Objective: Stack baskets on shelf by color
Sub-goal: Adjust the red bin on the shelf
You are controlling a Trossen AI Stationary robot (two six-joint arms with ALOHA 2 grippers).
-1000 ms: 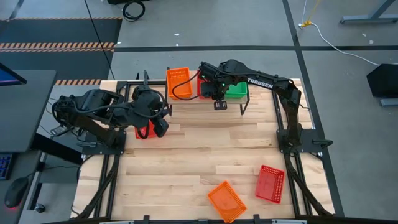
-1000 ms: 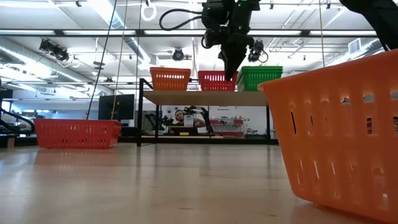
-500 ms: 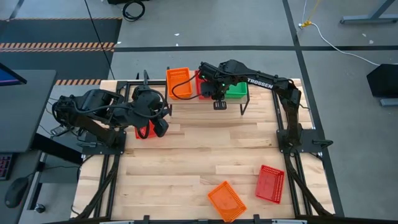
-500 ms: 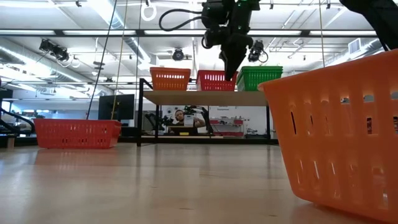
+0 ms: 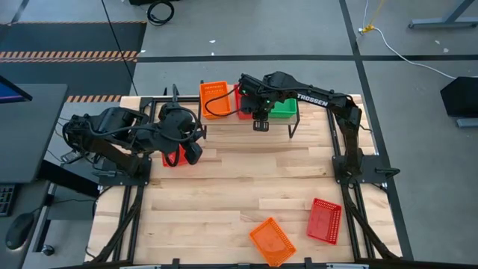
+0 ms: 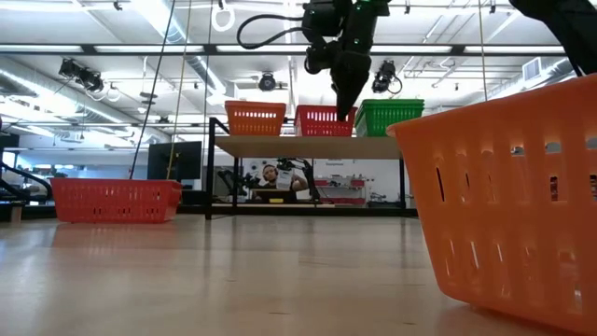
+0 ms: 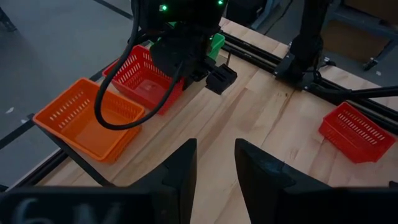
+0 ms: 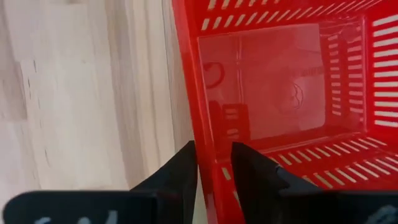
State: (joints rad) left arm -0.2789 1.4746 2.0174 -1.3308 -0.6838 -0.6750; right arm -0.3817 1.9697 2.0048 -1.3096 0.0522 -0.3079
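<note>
Nearest me, on the front of the plank tabletop (image 5: 224,187), lie two loose baskets: an orange basket (image 5: 272,240) and, just right of it, a red basket (image 5: 324,220). I judge these light, thin-walled and a little springy; the perforated plastic looks slick, so I would pinch one rim wall, a finger inside and one outside, rather than try to span the body

At mid-table left, my left gripper (image 7: 214,168) waits with its fingers a narrow gap apart, holding nothing, above another red basket (image 5: 174,155) that sits on the planks

At the far edge stands the shelf (image 6: 308,147), carrying an orange stack (image 5: 214,99) on the left, a red shelf basket (image 8: 280,81) in the middle and a green basket (image 5: 284,108) on the right. My right gripper (image 8: 214,163) is at the red one's near wall, one finger either side of the rim; the jaws are narrow, and I cannot tell whether they grip or have let go

The wood is smooth, so a nudged basket could slide. Beyond the table the room is an open workshop with ceiling lights and a person (image 6: 270,177) far behind
</note>
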